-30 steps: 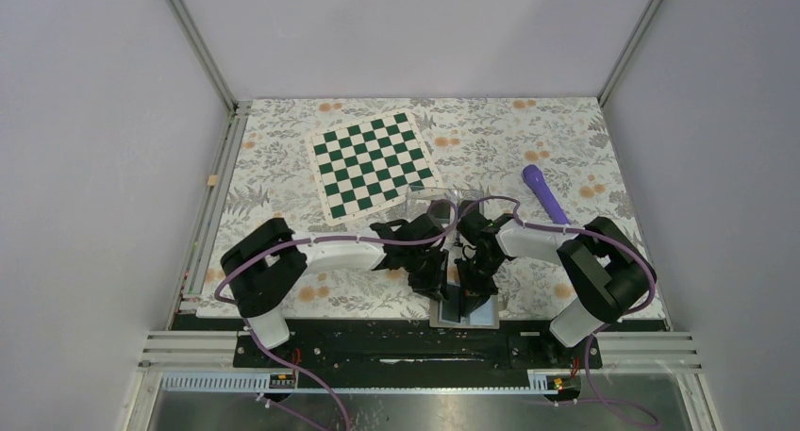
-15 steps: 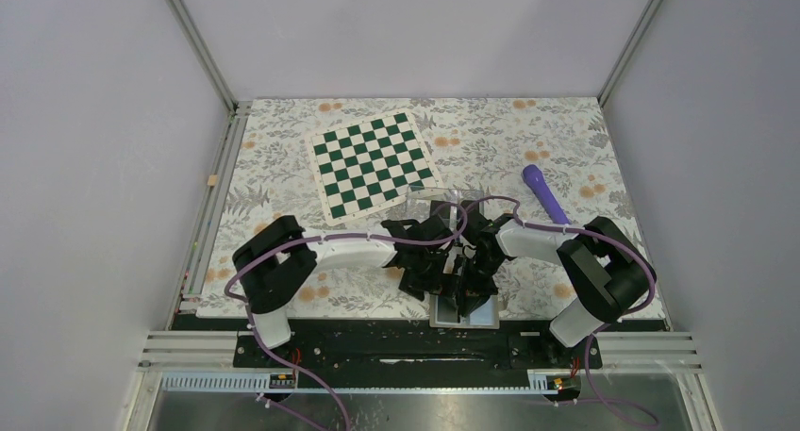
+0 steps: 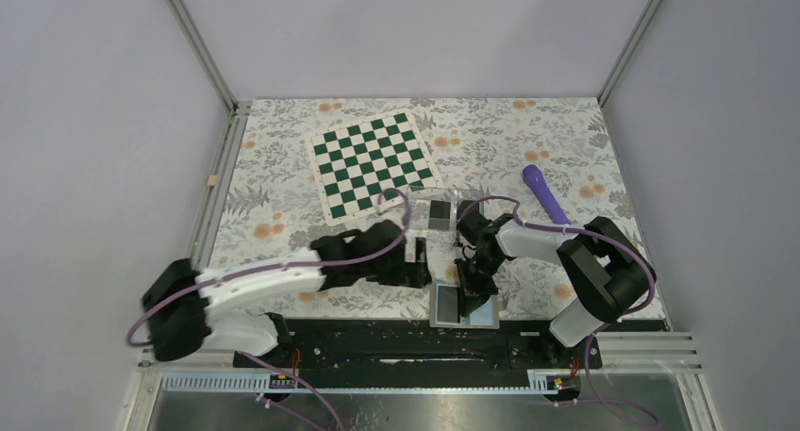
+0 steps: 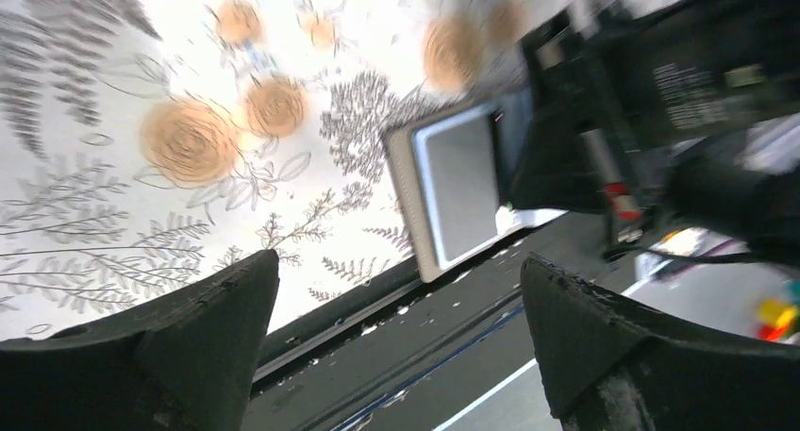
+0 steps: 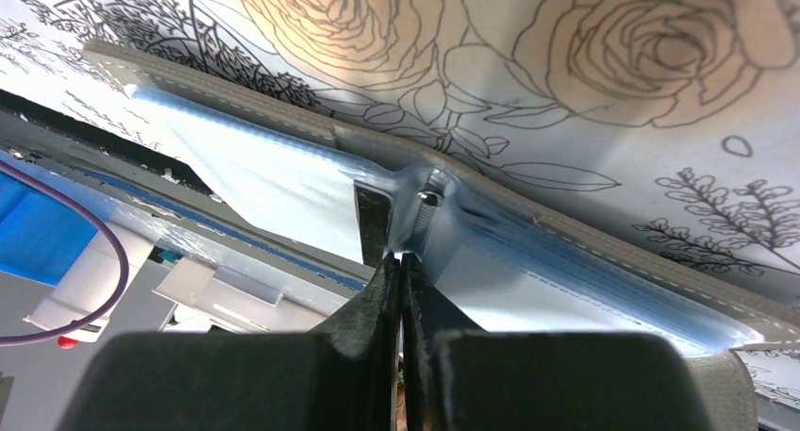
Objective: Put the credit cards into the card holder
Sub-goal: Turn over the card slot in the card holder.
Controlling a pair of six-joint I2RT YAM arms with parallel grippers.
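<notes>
White links (image 3: 259, 282), black joints (image 3: 604, 278), purple cables (image 3: 363, 237), tool fingers (image 4: 189, 356) seemingly black

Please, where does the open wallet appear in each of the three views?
Top external: wallet, near edge of the floral table cover, right of centre.
Left wrist: right of centre, tilted.
Right wrist: across the middle, light-blue inside showing.
Shared landmark: the floral table cover beneath it, in all three.

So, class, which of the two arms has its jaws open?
The left gripper: its jaws stand wide apart with nothing between them. The right gripper has them pressed together at the wallet.
</notes>
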